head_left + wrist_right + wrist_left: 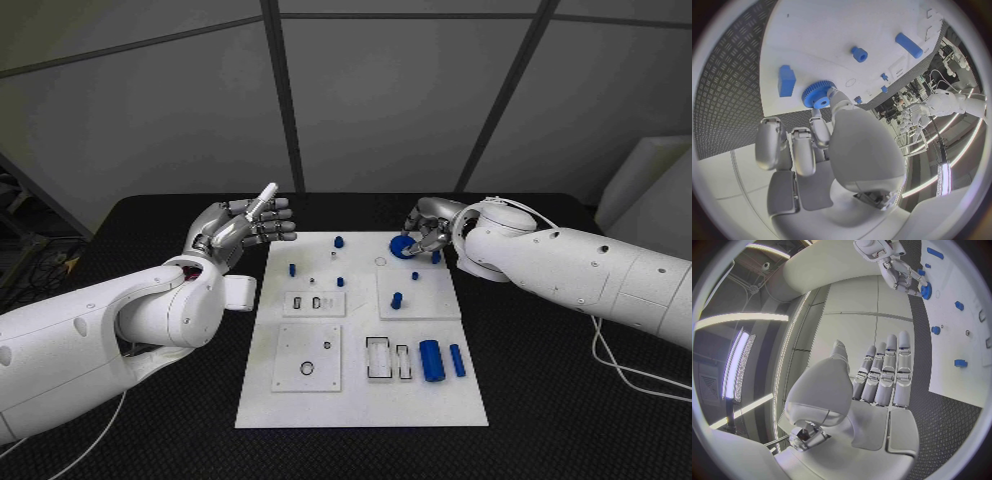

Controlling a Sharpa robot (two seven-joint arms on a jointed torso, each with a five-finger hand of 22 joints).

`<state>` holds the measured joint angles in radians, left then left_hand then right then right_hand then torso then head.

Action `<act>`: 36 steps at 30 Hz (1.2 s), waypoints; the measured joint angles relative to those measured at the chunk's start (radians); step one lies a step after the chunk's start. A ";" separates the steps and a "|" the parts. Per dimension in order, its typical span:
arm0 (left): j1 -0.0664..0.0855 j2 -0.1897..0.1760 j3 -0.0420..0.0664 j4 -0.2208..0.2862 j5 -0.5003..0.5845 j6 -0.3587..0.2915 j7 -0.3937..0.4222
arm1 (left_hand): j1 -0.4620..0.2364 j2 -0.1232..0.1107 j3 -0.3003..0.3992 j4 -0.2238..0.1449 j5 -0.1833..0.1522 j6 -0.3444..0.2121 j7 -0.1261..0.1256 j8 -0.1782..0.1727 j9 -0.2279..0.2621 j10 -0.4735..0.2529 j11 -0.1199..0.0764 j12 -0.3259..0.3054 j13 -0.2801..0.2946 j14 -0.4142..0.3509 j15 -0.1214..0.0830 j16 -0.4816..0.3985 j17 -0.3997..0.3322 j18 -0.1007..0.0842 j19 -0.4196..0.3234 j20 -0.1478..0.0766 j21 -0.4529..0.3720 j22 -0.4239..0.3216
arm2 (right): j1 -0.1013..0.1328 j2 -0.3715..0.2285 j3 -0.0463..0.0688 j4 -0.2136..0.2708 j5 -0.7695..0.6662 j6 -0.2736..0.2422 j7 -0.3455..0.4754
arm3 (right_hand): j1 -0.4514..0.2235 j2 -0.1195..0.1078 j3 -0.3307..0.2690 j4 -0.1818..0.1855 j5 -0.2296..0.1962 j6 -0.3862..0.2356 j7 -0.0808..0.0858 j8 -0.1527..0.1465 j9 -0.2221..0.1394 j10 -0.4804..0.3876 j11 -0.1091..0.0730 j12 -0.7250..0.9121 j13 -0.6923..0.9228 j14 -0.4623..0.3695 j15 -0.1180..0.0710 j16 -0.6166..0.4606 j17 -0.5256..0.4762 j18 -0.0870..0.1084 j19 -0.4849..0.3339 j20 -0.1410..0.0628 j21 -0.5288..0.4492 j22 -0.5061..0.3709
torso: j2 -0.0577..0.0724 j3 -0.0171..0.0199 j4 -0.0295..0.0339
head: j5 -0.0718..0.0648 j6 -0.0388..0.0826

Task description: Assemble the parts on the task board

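Note:
The white task board lies in the middle of the black table. A blue gear sits at the board's far right part, and my right hand pinches it between thumb and fingertips. In the right wrist view the blue gear is close against the board, and I cannot tell whether it touches. My left hand is raised off the board's far left corner, fingers straight, holding nothing. The left wrist view also shows the right hand on the gear.
A thick blue cylinder and a thinner blue bar lie on the board's near right. Small blue pegs stand around the board's middle and far part. Two raised white plates with slots sit on the left half.

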<state>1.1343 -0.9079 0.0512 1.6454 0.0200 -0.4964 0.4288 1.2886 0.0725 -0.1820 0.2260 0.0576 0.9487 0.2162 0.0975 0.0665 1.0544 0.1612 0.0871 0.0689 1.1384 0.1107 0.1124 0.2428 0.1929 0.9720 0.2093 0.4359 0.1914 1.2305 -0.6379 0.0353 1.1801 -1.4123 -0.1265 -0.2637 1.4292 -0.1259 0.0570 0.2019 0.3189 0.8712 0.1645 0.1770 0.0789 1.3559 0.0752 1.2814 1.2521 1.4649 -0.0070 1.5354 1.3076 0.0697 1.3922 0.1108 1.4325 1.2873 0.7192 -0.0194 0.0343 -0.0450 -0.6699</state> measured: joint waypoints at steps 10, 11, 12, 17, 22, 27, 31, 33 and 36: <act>0.000 0.001 0.000 -0.001 0.000 0.001 -0.001 | 0.000 0.000 0.000 0.000 0.000 0.000 0.000 0.000 0.000 0.000 0.000 0.000 0.000 0.000 0.000 0.000 0.000 0.000 0.000 0.000 0.000 0.000 | 0.000 -0.003 0.000 0.003 -0.003 0.003 -0.002 | 0.023 0.015 0.017 -0.010 0.006 0.026 -0.007 0.027 0.004 0.012 -0.005 0.024 0.027 0.000 0.000 0.000 0.000 0.000 0.007 0.000 0.004 0.013 | 0.000 0.0000 -0.0007 | -0.002 0.001; 0.000 0.001 0.000 -0.001 0.000 0.001 -0.001 | 0.000 0.000 0.000 0.000 0.000 0.000 0.000 0.000 0.000 0.000 0.000 0.000 0.000 0.000 0.000 0.000 0.000 0.000 0.000 0.000 0.000 0.000 | 0.000 -0.002 0.000 0.003 -0.003 0.003 -0.002 | 0.027 0.019 0.022 -0.011 0.006 0.036 -0.008 0.030 0.005 0.015 -0.008 0.029 0.032 0.000 0.000 0.000 0.000 0.000 0.007 0.000 0.008 0.015 | 0.000 0.0000 -0.0007 | -0.003 0.000; 0.000 0.001 0.000 -0.001 0.000 0.001 -0.001 | 0.000 0.000 0.000 0.000 0.000 0.000 0.000 0.000 0.000 0.000 0.000 0.000 0.000 0.000 0.000 0.000 0.000 0.000 0.000 0.000 0.000 0.000 | 0.000 -0.001 0.001 0.003 -0.004 0.003 -0.002 | 0.028 0.020 0.026 -0.012 0.005 0.043 -0.008 0.032 0.005 0.016 -0.009 0.030 0.036 0.000 0.000 0.002 0.000 0.000 0.010 -0.003 0.009 0.016 | 0.000 0.0000 -0.0006 | -0.003 -0.001; 0.000 0.001 0.000 -0.001 0.000 0.001 -0.002 | 0.000 0.000 0.000 0.000 0.000 0.000 0.000 0.000 0.000 0.000 0.000 0.000 0.000 0.000 0.000 0.000 0.000 0.000 0.000 0.000 0.000 0.000 | 0.001 0.004 0.001 0.002 -0.008 0.003 -0.004 | 0.036 0.032 0.046 -0.016 -0.026 0.085 -0.020 0.046 0.013 0.034 -0.016 0.051 0.056 0.000 0.000 0.004 0.000 0.000 0.014 -0.008 0.009 0.021 | 0.000 -0.0003 -0.0003 | -0.004 -0.004; 0.000 0.001 0.000 -0.001 -0.001 0.001 -0.002 | 0.000 0.000 0.002 -0.002 0.000 0.000 0.000 0.000 0.000 0.000 0.000 0.000 0.000 0.000 0.000 0.000 0.000 0.000 0.000 0.000 0.000 0.000 | 0.001 0.007 0.001 0.001 -0.017 0.002 -0.007 | 0.033 0.038 0.054 -0.015 -0.029 0.095 -0.023 0.046 0.012 0.038 -0.020 0.051 0.056 0.000 0.000 0.004 0.000 0.000 0.014 -0.008 0.015 0.021 | 0.000 -0.0005 0.0001 | -0.004 -0.004; 0.000 0.001 0.000 -0.001 -0.001 0.002 -0.002 | 0.000 0.000 0.003 -0.003 0.000 0.000 0.000 0.000 0.000 0.000 0.000 0.000 0.000 0.000 0.000 0.000 0.001 0.000 0.000 0.000 0.000 0.000 | 0.001 0.009 0.001 0.000 -0.027 0.002 -0.011 | 0.030 0.041 0.054 -0.015 -0.030 0.095 -0.023 0.045 0.011 0.038 -0.020 0.051 0.056 0.000 0.000 0.004 0.000 0.000 0.018 -0.011 0.015 0.021 | 0.000 -0.0004 0.0001 | -0.003 -0.005; 0.000 0.001 0.000 -0.001 -0.001 0.002 -0.003 | 0.000 0.000 0.003 -0.003 0.000 0.000 0.000 0.000 0.000 0.000 0.000 0.000 0.000 0.000 0.000 0.000 0.001 0.000 0.000 0.000 0.000 0.000 | 0.001 0.009 0.001 0.002 -0.033 0.004 -0.013 | 0.030 0.041 0.054 -0.015 -0.031 0.095 -0.024 0.043 0.012 0.038 -0.020 0.051 0.056 0.000 0.000 0.004 0.000 0.000 0.018 -0.011 0.015 0.021 | 0.000 -0.0001 0.0001 | -0.003 -0.005; 0.000 0.001 0.000 -0.001 -0.001 0.002 -0.003 | 0.003 -0.003 0.003 -0.003 0.000 0.000 0.000 0.000 0.000 0.000 0.000 0.000 0.000 0.000 0.000 0.000 0.001 0.000 0.000 0.000 0.000 -0.001 | 0.001 0.009 0.001 0.003 -0.037 0.004 -0.015 | 0.030 0.041 0.058 -0.013 -0.022 0.101 -0.025 0.042 0.011 0.040 -0.023 0.060 0.056 0.000 0.000 0.004 0.000 0.000 0.018 -0.011 0.015 0.021 | 0.000 -0.0001 0.0001 | -0.003 -0.005; 0.000 0.001 0.000 -0.001 -0.001 0.002 -0.003 | 0.005 -0.005 0.003 -0.003 0.000 0.000 0.000 0.000 0.000 0.000 0.000 0.000 0.000 0.000 0.000 0.000 0.002 0.000 0.000 0.000 0.000 -0.001 | 0.001 0.009 0.001 0.006 -0.043 0.003 -0.018 | 0.029 0.042 0.068 -0.015 -0.008 0.110 -0.023 0.034 0.011 0.047 -0.025 0.067 0.056 0.004 -0.004 0.004 0.000 0.000 0.020 -0.013 0.015 0.021 | 0.000 0.0000 0.0001 | -0.005 -0.005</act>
<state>1.1339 -0.9071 0.0512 1.6446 0.0192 -0.4947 0.4257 1.2940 0.0671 -0.1792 0.2232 0.0577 0.9487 0.2162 0.0977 0.0665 1.0544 0.1612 0.0871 0.0689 1.1384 0.1107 0.1124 0.2447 0.1930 0.9720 0.2093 0.4359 0.1906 1.2319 -0.6293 0.0365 1.1862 -1.4556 -0.1232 -0.2815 1.4582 -0.0840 0.1253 0.1870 0.3106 0.9808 0.1412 0.2111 0.0903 1.4034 0.0500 1.3480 1.3080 1.4684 -0.0114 1.5391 1.3074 0.0698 1.4123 0.0975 1.4472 1.3079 0.7195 -0.0194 0.0344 -0.0496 -0.6753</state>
